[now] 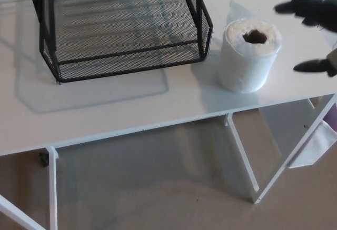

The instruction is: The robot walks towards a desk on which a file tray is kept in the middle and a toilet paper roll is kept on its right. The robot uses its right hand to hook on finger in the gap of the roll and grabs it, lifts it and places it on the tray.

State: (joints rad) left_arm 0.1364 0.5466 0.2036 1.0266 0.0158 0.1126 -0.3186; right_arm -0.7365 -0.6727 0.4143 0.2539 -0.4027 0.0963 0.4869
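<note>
A white toilet paper roll (248, 55) stands upright on the white desk (131, 109), its dark core hole facing up. To its left sits the black wire-mesh file tray (121, 25), with nothing in its lower level. My right hand (315, 32) reaches in from the right edge, open, with its upper fingers (297, 6) and thumb (310, 67) spread apart. It is just right of the roll and not touching it. The left hand does not show.
The desk's front edge runs across the middle of the picture, with white legs and a beige floor below. A white panel and a purple item show at the lower right beside the desk.
</note>
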